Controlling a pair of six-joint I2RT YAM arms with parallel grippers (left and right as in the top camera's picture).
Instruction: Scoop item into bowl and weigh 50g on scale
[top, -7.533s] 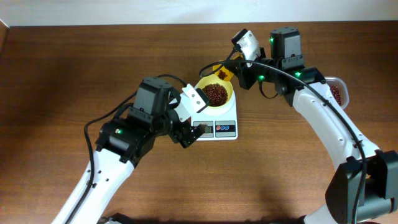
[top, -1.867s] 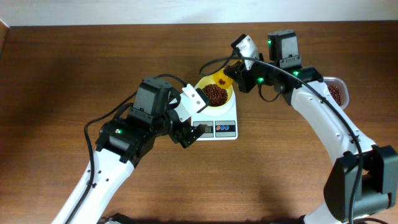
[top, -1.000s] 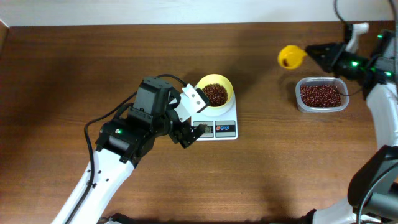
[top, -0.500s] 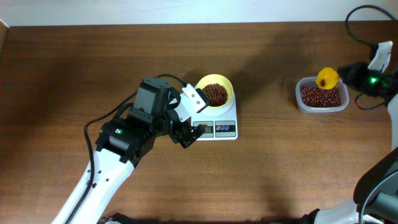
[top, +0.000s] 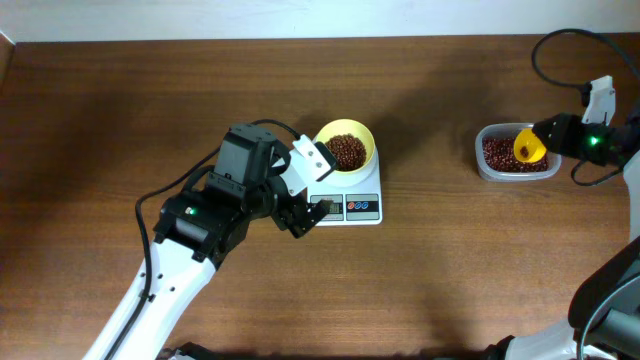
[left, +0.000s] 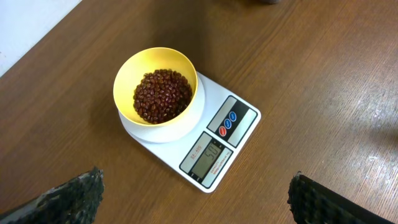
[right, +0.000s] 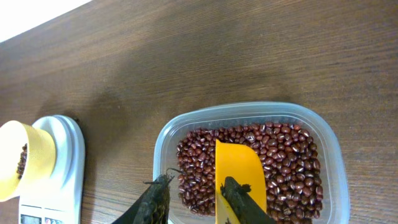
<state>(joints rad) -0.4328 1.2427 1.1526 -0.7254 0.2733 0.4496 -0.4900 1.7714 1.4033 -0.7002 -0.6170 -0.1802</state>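
The pale-yellow bowl (top: 366, 136) stands on the white scale (top: 362, 206) and holds a heap of reddish-brown beans (top: 347, 150). In the left wrist view the bowl (left: 124, 81), its beans (left: 163, 96) and the scale (left: 239, 115) lie ahead, and the display shows digits that look like 50. My left gripper (top: 308, 215) (left: 196, 185) is open and empty just in front of the scale. My right gripper (top: 545, 142) (right: 199, 199) is partly open around a yellow scoop (right: 239, 168), which rests on the beans (right: 280, 155) in the clear tub (right: 168, 143).
The clear tub (top: 482, 160) sits at the far right of the brown wooden table, well apart from the scale. The right wrist view shows the bowl (right: 25, 162) and the scale (right: 62, 155) at its left edge. A black cable loops above the right arm.
My right arm has swung from the bowl far right and lowered the scoop into the tub's beans. The left arm, bowl and scale have not moved.
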